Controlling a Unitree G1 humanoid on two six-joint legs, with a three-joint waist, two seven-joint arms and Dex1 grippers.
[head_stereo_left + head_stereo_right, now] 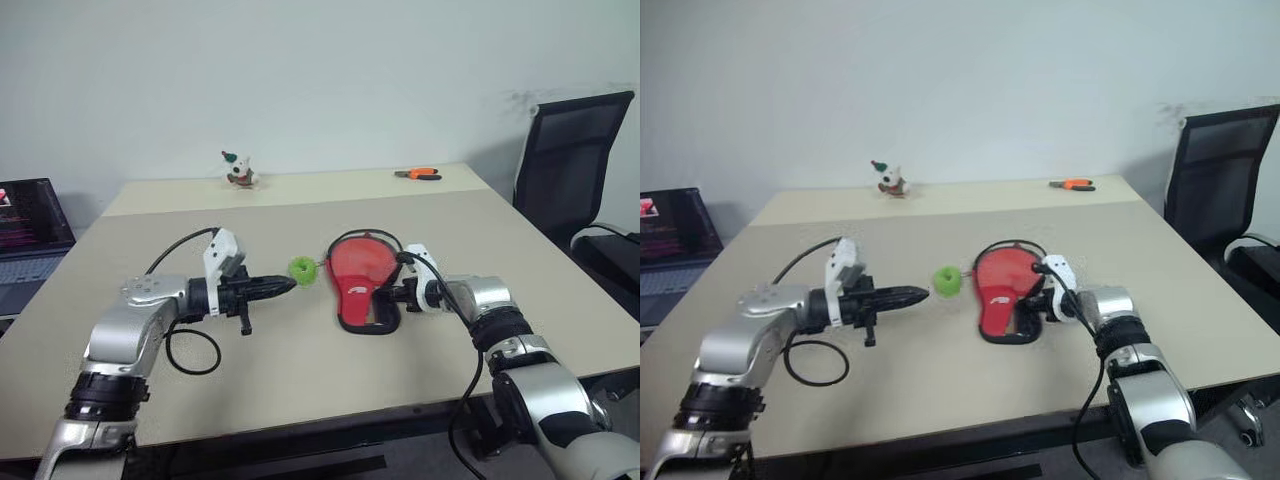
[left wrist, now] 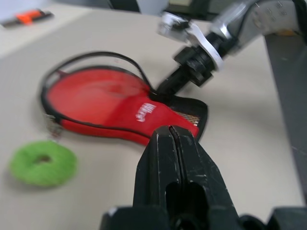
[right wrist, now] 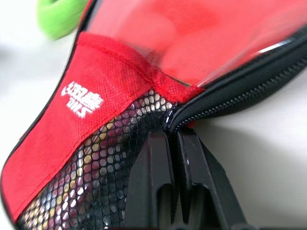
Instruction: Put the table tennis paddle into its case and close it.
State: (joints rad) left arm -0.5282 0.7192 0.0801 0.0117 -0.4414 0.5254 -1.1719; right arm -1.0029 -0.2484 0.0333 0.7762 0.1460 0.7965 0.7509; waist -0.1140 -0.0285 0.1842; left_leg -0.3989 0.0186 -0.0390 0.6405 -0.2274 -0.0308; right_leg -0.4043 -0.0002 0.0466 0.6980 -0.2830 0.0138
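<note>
The table [image 1: 300, 380] is bare across most of its top, and the case [image 1: 358, 275] lies open near the middle, just right of centre. Its long axis runs from the round end at about 12 o'clock to the narrow mesh-pocket end at about 6 o'clock. The table tennis paddle [image 2: 96, 93] seems to lie red face up inside it, though rubber and red lining are hard to tell apart.

The right gripper [image 1: 392, 296] is plainly the nearer. It sits at the case's 4 o'clock with fingers pressed together on the zipped edge by the mesh pocket (a pinch of the fabric, as far as I can judge). The left gripper [image 1: 285, 284], also pressed together and empty, points at the case from 9 o'clock, apart from it. A small green ring [image 1: 302, 268] lies between them.
</note>
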